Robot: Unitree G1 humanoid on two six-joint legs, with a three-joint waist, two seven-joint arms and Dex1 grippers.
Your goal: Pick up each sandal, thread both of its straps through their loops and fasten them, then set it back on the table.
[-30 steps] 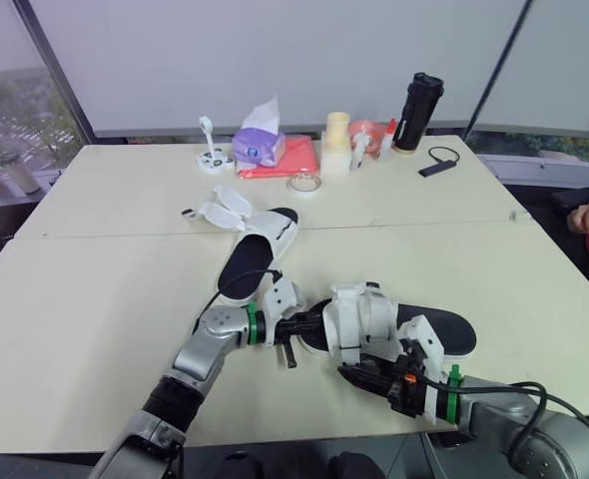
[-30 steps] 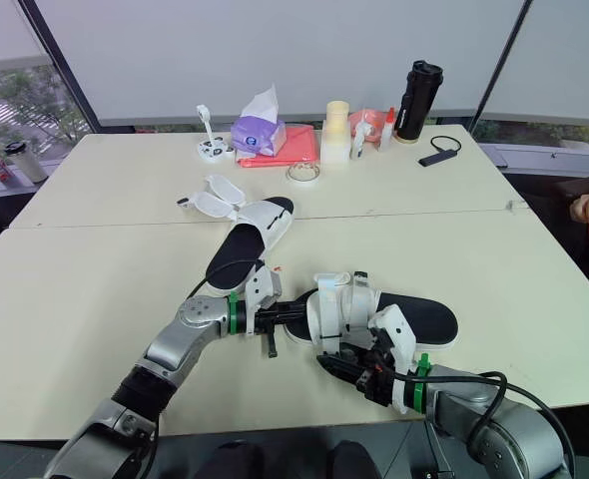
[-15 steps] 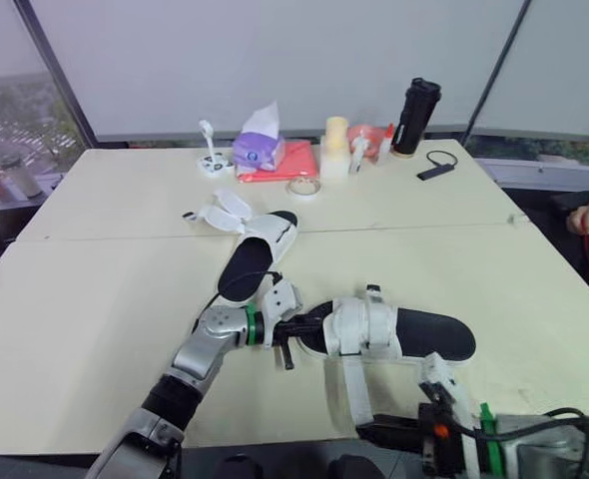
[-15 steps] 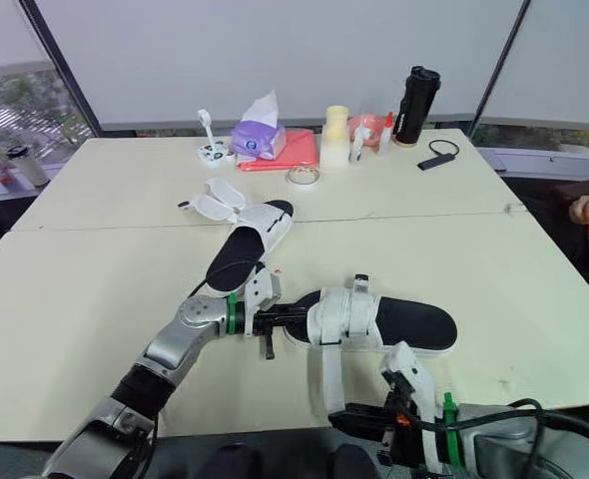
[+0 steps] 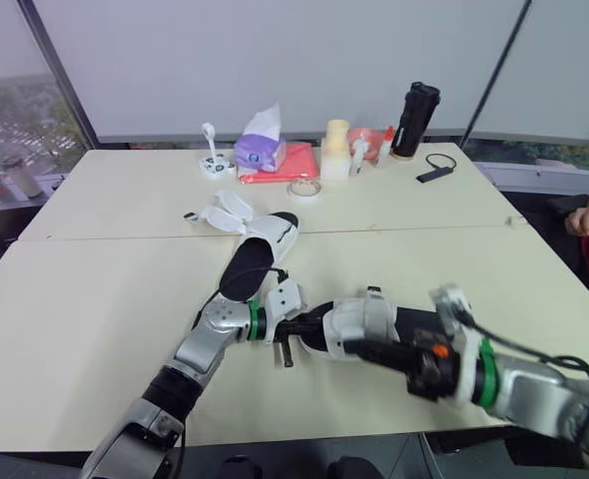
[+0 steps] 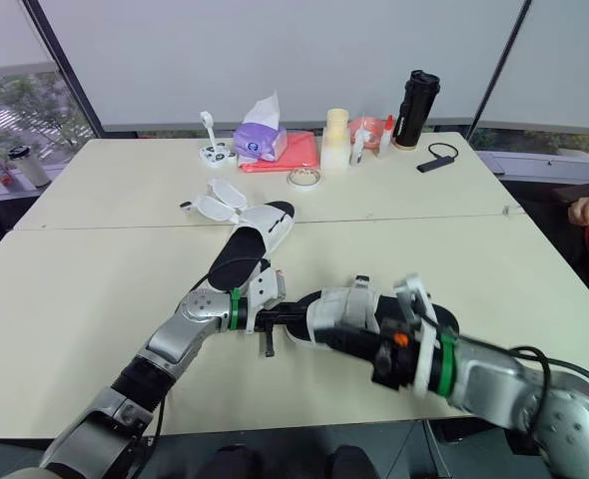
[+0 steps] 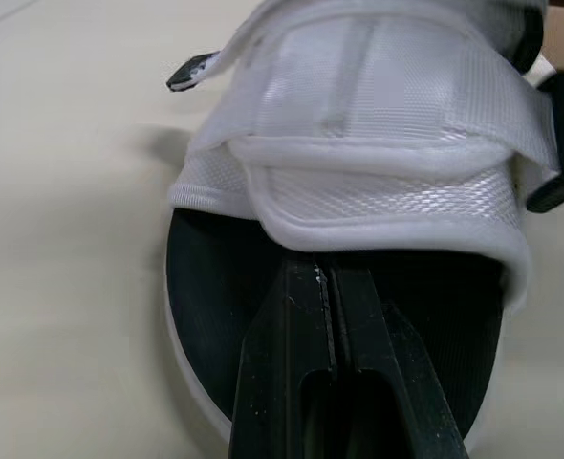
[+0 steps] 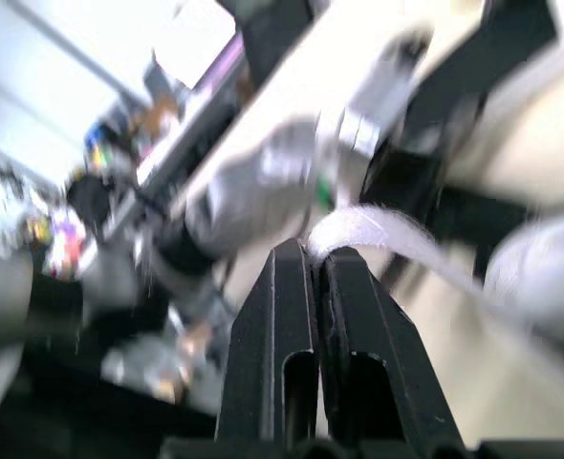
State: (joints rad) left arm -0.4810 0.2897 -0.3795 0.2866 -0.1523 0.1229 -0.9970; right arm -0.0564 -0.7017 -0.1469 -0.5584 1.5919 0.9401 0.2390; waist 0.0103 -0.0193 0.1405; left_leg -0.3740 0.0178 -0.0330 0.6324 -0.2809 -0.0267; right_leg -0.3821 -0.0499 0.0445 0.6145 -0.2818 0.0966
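The near sandal (image 5: pixel 369 311), black footbed with white straps, lies flat near the table's front edge. My left gripper (image 5: pixel 300 327) is shut, and its fingertips (image 7: pixel 306 292) rest on the footbed at the toe end, just short of the front strap (image 7: pixel 378 191). My right gripper (image 5: pixel 355 346) hovers over the sandal's near side, shut on the end of a white strap (image 8: pixel 378 228). The second sandal (image 5: pixel 262 247) lies farther back on the table, with its straps (image 5: pixel 221 210) spread open.
Along the far edge stand a tissue pack (image 5: pixel 260 148), a tape roll (image 5: pixel 302 186), a cream cup (image 5: pixel 335 135) and a black bottle (image 5: pixel 417 105), with a small black device (image 5: pixel 436 165) nearby. A person's hand (image 5: pixel 586 215) shows at the right.
My right gripper, which had drawn the strap out toward the table's front edge, has swung back up and left over the sandal with the strap still held. The left gripper has stayed put.
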